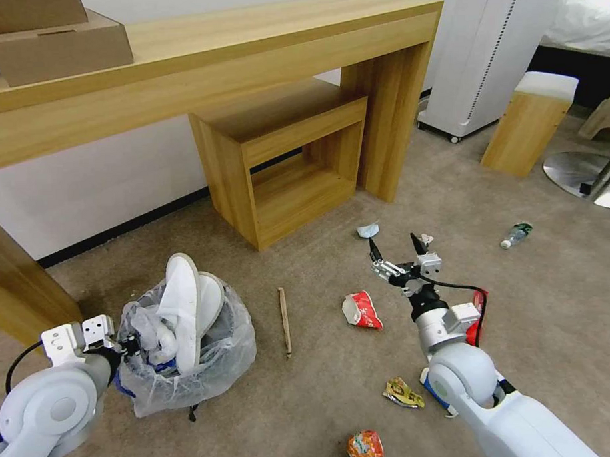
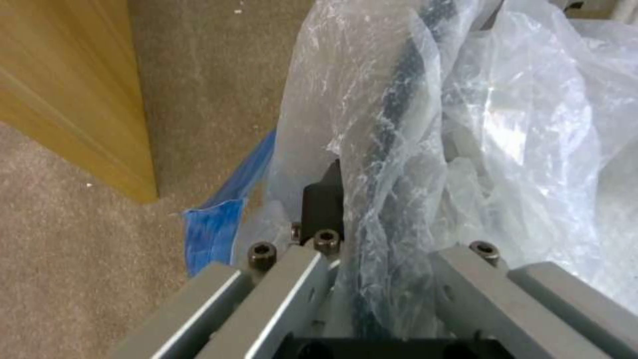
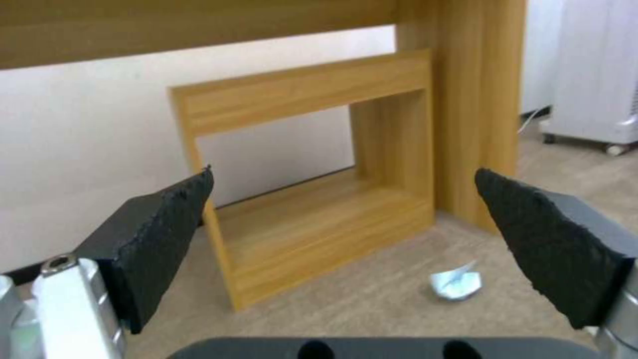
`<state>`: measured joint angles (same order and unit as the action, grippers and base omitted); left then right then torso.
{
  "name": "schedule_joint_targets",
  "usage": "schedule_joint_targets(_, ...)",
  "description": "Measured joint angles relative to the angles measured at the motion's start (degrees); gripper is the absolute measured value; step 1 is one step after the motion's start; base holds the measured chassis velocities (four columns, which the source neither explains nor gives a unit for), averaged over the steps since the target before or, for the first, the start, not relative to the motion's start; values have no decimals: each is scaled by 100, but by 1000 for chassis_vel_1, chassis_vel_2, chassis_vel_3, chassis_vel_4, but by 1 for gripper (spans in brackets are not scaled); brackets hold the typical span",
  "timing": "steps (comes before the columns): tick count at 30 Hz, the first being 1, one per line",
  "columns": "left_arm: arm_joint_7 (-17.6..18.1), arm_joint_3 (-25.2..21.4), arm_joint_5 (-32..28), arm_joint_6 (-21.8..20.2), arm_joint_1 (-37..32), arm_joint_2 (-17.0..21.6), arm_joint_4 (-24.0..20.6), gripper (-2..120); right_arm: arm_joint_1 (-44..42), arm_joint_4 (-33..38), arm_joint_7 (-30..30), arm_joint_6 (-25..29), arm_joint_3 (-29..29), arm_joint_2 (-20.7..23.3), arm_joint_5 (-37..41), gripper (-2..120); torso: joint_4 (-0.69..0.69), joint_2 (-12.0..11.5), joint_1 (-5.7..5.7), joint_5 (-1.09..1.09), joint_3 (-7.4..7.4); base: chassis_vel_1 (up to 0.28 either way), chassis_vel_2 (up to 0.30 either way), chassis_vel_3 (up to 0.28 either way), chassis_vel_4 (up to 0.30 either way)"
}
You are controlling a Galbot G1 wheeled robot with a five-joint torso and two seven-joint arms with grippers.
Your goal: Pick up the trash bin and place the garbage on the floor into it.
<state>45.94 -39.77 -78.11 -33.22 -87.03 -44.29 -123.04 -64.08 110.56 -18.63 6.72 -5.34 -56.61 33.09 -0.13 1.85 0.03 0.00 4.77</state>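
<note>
Crinkled plastic-lined trash bin [image 1: 190, 366], slipper-stuffed

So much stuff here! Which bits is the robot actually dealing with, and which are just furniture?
Part of the job:
- trash bin, gripped at its rim by the left gripper, two white slippers inside
- open right gripper
- wooden stick
- red wrapper
- tissue wad
- bottle

Just standing about:
- wooden desk
- cardboard boxes
- small stool

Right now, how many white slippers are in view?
2. Both white slippers stand upright in the trash bin that the left gripper holds by its rim. Any others could be hidden under the bag.
</note>
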Motion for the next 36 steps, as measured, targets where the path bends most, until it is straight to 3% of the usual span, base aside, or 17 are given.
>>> schedule_joint_targets(9, 203, -123, -91, 18, 10, 50, 80, 0, 1018, -135, -740, -860, 1250, 80, 889, 100, 0, 0, 0, -1, 0, 0, 0, 0, 0)
schedule_joint_targets(16, 414, -269, -279, 121, 37, 58, 207, 0, 2349, -780, -997, -970, 2369, -482, 1228, 100, 0, 0, 0, -1, 1, 0, 0, 0, 0)
schedule_joint_targets(21, 471, -339, -340, 159, 34, 93, 275, 0, 2797, -1151, -1130, -1047, 2732, -984, 1496, 100, 2, 0, 0, -1, 1, 0, 0, 0, 0)
schedule_joint_targets(25, 472, -360, -351, 160, 34, 102, 306, 0, 2878, -1338, -1339, -1268, 2897, -1170, 1635, 100, 1, 0, 0, -1, 1, 0, 0, 0, 0)
schedule_joint_targets(27, 471, -360, -356, 163, 62, 116, 347, 0, 2899, -1461, -1741, -1681, 3010, -1394, 1958, 100, -1, 0, 0, -1, 1, 0, 0, 0, 0)
schedule_joint_targets(28, 473, -345, -374, 172, 105, 135, 373, 0, 2933, -1534, -2224, -2138, 3053, -1573, 2292, 100, 0, 0, 0, -1, 1, 0, 0, 0, 0)
schedule_joint_targets(31, 472, -323, -391, 173, 134, 148, 406, 0, 2990, -1620, -2651, -2467, 3058, -1700, 2576, 100, -1, 0, 0, 0, 0, 0, 0, 0, 0)
schedule_joint_targets(33, 472, -276, -397, 173, 181, 161, 464, 0, 3182, -1938, -3292, -3004, 2909, -1893, 3143, 100, 1, 0, 0, -1, 1, 0, 0, 0, 0)
schedule_joint_targets(36, 456, -233, -407, 173, 214, 169, 502, 0, 3345, -2145, -3228, -3280, 2599, -1890, 3414, 100, 0, 0, 0, -1, 1, 0, 0, 0, 0)
